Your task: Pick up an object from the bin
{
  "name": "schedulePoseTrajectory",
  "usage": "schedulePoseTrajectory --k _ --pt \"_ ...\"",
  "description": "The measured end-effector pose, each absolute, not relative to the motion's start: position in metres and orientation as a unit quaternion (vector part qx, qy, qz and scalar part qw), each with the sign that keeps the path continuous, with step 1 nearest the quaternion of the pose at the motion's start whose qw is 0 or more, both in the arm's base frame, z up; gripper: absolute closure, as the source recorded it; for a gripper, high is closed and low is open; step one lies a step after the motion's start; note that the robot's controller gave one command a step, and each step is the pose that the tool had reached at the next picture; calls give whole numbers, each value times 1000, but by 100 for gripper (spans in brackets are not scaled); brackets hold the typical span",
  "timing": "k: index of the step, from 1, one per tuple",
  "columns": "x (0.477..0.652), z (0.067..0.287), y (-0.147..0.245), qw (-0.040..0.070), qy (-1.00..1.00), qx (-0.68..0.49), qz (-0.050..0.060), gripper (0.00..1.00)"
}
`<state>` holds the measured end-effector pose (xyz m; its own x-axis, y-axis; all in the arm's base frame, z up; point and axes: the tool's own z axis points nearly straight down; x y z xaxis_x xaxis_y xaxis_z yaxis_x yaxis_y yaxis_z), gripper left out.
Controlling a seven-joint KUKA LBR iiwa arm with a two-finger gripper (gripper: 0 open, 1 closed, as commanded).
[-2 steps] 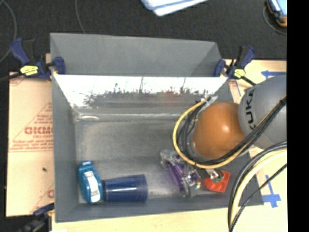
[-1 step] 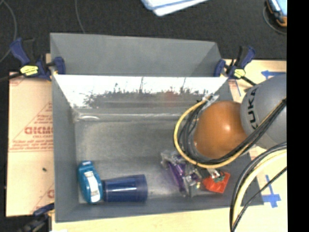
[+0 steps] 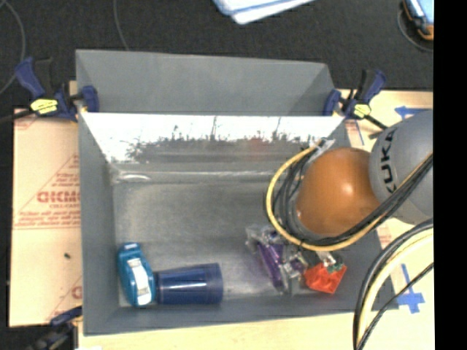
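Note:
My gripper (image 3: 294,263) is low in the bin's front right part, under the arm's wrist. A purple, thin-limbed object (image 3: 267,257) lies against its left side, touching or partly under it. A small red-orange object with a green bit (image 3: 324,277) sits just to its right, near the bin's front right corner. Whether either is held cannot be made out.
A dark blue cylinder (image 3: 188,284) lies on its side at the front left. A teal and white object (image 3: 134,274) rests against its left end. The arm's orange cover and cables hang over the bin's right side.

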<state>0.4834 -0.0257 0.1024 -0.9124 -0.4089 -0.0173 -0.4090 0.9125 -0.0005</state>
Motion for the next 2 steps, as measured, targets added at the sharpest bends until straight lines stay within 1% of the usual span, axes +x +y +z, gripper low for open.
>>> schedulePoseTrajectory --k 1,2 --pt "484 115 -26 9 978 -209 1 100" --pt "483 128 -26 7 978 -208 2 100"
